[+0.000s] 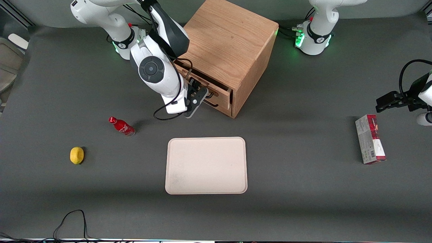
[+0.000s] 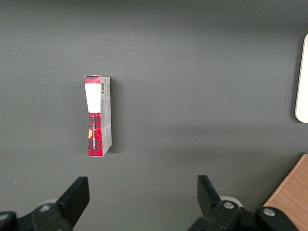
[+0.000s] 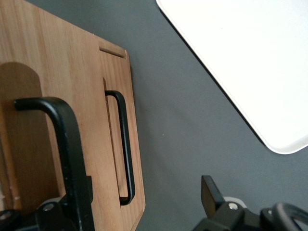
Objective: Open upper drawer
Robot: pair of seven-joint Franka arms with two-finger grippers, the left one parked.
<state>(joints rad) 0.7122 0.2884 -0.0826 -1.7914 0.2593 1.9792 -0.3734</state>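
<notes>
The oak cabinet (image 1: 229, 37) stands at the back of the table. Its upper drawer (image 1: 221, 90) juts out a little from the cabinet front, and the lower drawer sits below it. My right gripper (image 1: 197, 96) is right in front of the upper drawer, at its long black handle (image 3: 67, 139). In the right wrist view the gripper (image 3: 139, 192) is open. The handle bar runs close over one finger. The other finger (image 3: 210, 192) stands far off it over the grey table. The lower drawer's matching handle (image 3: 126, 144) lies between them, untouched.
A beige tray (image 1: 206, 165) lies on the table nearer the front camera than the cabinet. A red bottle (image 1: 122, 126) and a yellow lemon (image 1: 77, 155) sit toward the working arm's end. A red and grey box (image 1: 369, 139) lies toward the parked arm's end.
</notes>
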